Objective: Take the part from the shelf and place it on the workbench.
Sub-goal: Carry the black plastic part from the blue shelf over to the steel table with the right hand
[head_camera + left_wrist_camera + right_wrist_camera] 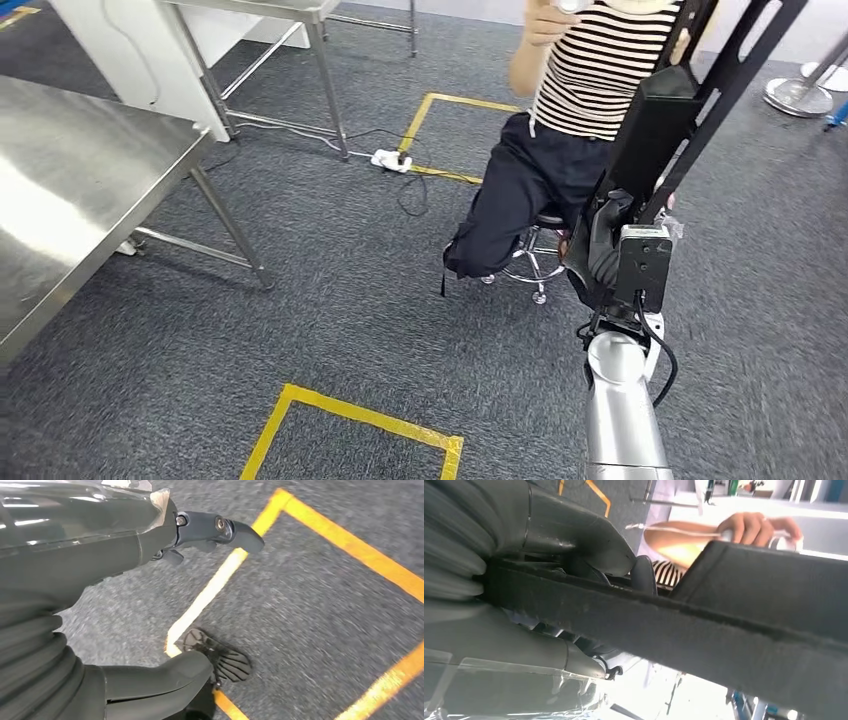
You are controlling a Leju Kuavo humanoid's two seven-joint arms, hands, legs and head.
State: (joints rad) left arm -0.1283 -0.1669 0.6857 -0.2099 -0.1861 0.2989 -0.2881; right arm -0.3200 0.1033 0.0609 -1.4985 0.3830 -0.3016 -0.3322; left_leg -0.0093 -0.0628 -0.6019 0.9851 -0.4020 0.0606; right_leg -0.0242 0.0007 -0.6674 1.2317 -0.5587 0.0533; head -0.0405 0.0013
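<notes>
The part [660, 110] is a long black frame of flat bars with a boxy black block on it, rising toward the upper right of the head view. My right hand [610, 250] grips its lower end, held up at my right side over the carpet. In the right wrist view the thumb and fingers of my right hand [569, 540] wrap around one felt-edged bar of the part [724, 635]. The steel workbench [70, 190] stands at the far left, well away from the part. My left hand [100, 555] hangs above the floor, fingers apart, holding nothing.
A person in a striped top [590, 80] sits on a wheeled stool [535, 255] just beyond the part. A white power strip [390, 160] with cables lies on the carpet. Yellow tape squares [350, 415] mark the floor. A second steel table [290, 10] stands at the back.
</notes>
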